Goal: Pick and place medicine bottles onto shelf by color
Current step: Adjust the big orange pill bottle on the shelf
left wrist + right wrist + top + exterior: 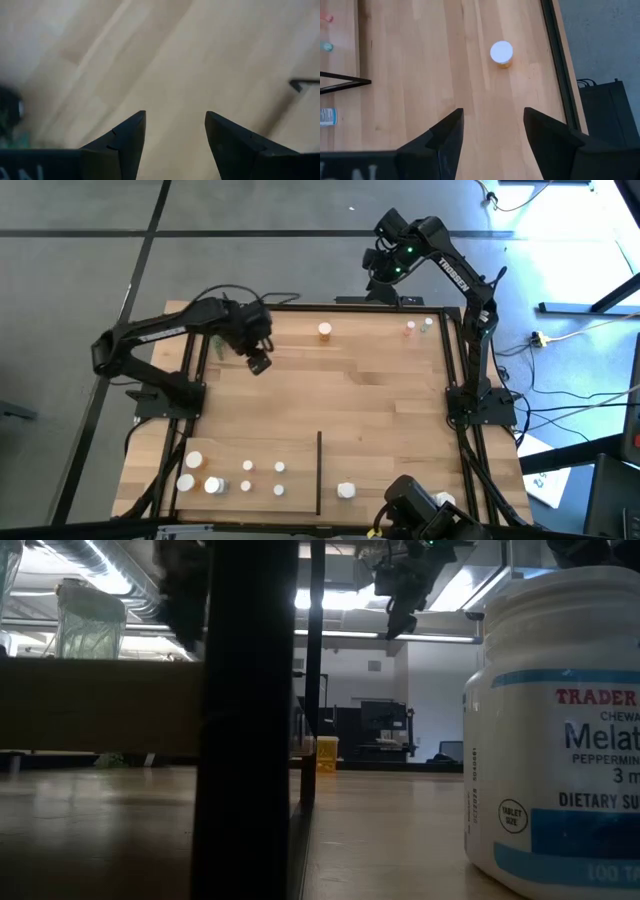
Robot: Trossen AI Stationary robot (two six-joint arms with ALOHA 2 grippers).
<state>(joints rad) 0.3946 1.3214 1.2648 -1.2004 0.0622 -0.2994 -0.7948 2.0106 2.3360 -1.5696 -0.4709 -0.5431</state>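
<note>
Right gripper [492, 135], top centre-right of the high view, jaws apart and empty, looks down on an orange bottle [501, 54] alone at upper centre of the table [380, 395]; left gripper [175, 135], upper left, likewise agape and empty; step judged: approach, next lowering astride that bottle.

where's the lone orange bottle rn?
High view: the orange bottle stands alone near the table's far edge, between the left hand and right hand.
</note>
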